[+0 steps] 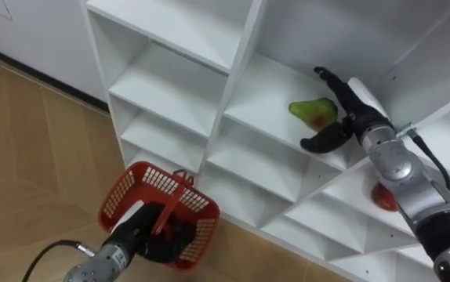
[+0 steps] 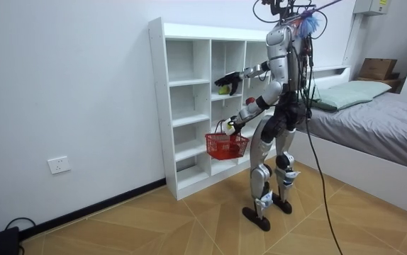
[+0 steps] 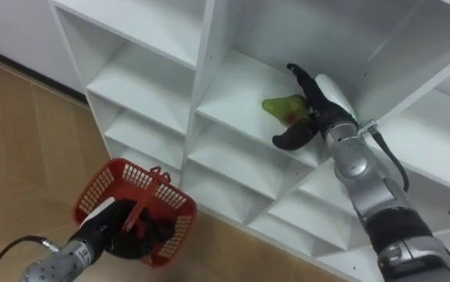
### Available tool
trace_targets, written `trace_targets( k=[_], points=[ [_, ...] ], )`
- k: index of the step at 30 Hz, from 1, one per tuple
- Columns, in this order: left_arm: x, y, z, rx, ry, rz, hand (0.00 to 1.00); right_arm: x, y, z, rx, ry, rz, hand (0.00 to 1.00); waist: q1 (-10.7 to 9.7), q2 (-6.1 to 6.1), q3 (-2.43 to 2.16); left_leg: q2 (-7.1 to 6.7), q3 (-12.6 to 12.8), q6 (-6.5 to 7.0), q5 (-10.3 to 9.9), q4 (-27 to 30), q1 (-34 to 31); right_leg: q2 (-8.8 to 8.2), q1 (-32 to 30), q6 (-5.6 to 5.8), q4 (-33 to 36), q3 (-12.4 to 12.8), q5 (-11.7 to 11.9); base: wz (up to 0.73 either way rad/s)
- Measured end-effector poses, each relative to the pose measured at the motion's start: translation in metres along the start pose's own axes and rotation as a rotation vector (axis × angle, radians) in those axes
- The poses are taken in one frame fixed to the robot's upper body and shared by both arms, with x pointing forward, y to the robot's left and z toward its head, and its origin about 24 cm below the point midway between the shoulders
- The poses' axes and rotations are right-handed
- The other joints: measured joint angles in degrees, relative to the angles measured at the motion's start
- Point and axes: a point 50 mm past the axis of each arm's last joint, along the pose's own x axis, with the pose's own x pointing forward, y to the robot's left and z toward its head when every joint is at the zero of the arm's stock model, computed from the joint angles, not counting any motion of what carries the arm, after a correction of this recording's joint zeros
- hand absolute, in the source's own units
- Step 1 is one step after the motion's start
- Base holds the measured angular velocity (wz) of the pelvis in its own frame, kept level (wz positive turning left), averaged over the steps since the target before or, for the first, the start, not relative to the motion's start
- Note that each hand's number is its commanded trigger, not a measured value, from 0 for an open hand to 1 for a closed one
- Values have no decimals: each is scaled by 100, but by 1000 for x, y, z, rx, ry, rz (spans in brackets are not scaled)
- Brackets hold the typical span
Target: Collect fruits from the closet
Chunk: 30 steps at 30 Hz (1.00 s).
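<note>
Down at the left, the left hand (image 1: 143, 233) is curled tight round the handle (image 1: 168, 210) of the red basket (image 1: 127, 188), which hangs low over the wooden floor (image 1: 29, 157) in front of the white closet (image 1: 170, 86), ready to receive. Moving across to the middle column, there's the prize: a green pear (image 1: 311, 111) with a reddish blush, lying on its side on a shelf board. The right hand (image 1: 346, 117) is right on it, spread wide, with the fingers (image 1: 331, 81) reaching over the top and the thumb (image 1: 319, 142) below. The pear sits in the gap, and nothing looks clamped yet. This fruit looks light and firm, but its skin is smooth and its shape tapers, so it could well squirt out of a pinch at the narrow neck. The fat belly looks like the place to take it, fingers and thumb on opposite sides. A gentle squeeze should do, since a pear bruises. Lying as it does, it may roll toward the back wall if nudged. Further right, one shelf down, a red fruit (image 1: 382, 197) peeks out from behind the forearm, likely next on the list.
</note>
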Motion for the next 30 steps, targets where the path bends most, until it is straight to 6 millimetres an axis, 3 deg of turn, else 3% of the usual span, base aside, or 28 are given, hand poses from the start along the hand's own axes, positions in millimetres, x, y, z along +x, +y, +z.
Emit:
trace_targets(
  k=[6, 12, 20, 30],
  points=[
    [3, 1, 5, 5, -14, 12, 100, 10, -12, 12, -101, -32, -48, 0, -27, 6, 10, 2, 8, -11, 113, 0, -284, -22, -334, -46, 104, -3, 38, -1],
    [9, 5, 19, 19, -56, 22, 100, 13, -25, 15, -150, -55, -141, 0, -45, 80, 72, 9, -26, -13, 191, 82, -579, 7, -581, -55, 83, 30, 131, 0],
    [16, -8, 29, 5, -81, 6, 100, 12, -32, 18, -162, -83, -275, 0, 2, 95, 83, -9, 65, 37, 303, 85, -863, -17, -936, -24, 75, 170, 262, -7],
    [21, -16, 32, 31, -68, -27, 100, 16, -36, 19, -139, -64, -294, 0, 2, 135, 109, -34, 110, 75, 392, 28, -925, -66, -1031, -6, 89, 191, 319, 0]
  ],
)
